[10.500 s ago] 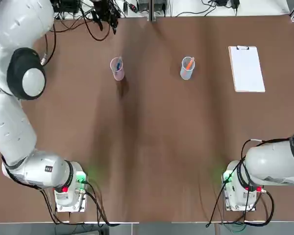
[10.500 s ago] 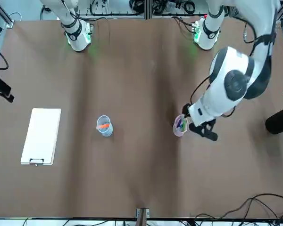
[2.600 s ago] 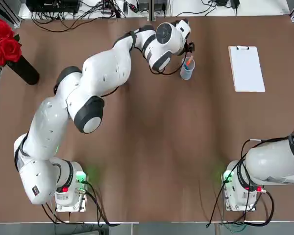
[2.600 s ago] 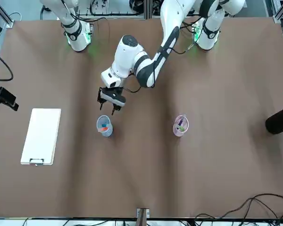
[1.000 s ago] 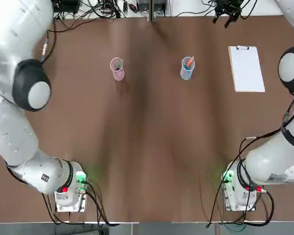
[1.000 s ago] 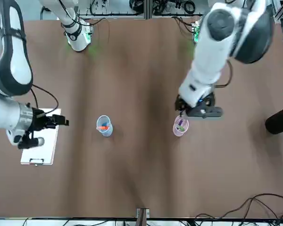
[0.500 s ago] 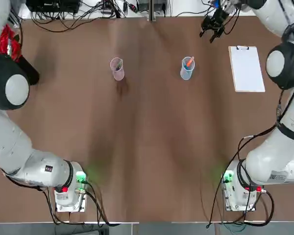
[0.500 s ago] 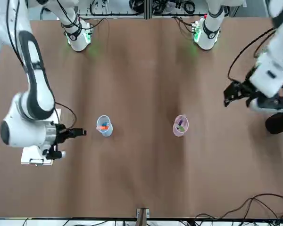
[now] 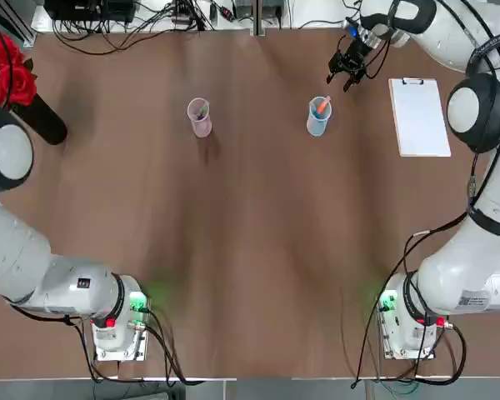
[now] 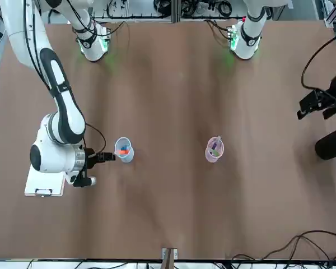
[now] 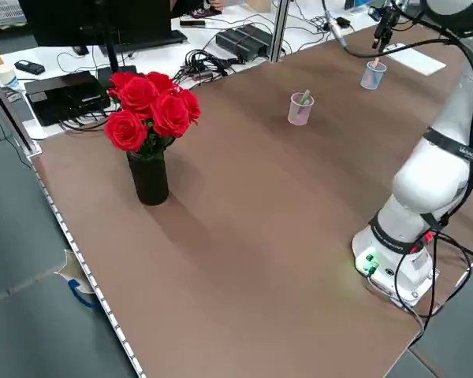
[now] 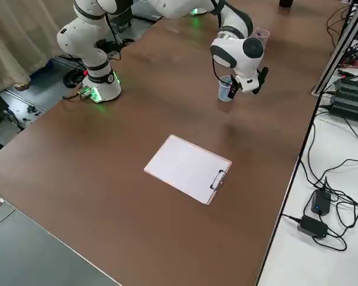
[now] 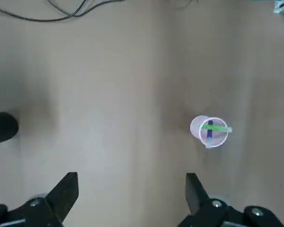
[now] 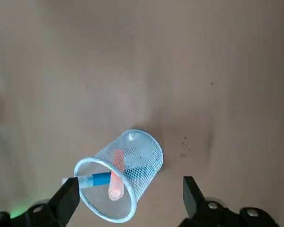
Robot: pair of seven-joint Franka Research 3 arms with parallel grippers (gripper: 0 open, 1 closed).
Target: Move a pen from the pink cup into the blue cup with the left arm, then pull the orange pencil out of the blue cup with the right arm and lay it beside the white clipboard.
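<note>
The blue cup (image 9: pixel 318 116) is a mesh cup holding the orange pencil (image 14: pixel 115 181) and a blue pen (image 14: pixel 97 179). My right gripper (image 9: pixel 343 75) hangs open just beyond it toward the far edge, and the right wrist view shows the cup between its fingers (image 14: pixel 67 197). The pink cup (image 9: pixel 199 117) stands to the left with a green and a purple pen (image 13: pixel 210 128) inside. The white clipboard (image 9: pixel 419 117) lies at the right. High over the table's left side, my left gripper (image 10: pixel 316 109) is open and empty, well away from the pink cup (image 13: pixel 209 131).
A black vase of red roses (image 9: pixel 12 75) stands at the far left, near the left arm. Cables and boxes run along the table's far edge (image 9: pixel 250 27). Bare brown table (image 9: pixel 258 233) stretches between the cups and the arm bases.
The right gripper has come down from high up to just beside the blue cup. The left arm has pulled away from the pink cup toward the table's left side.
</note>
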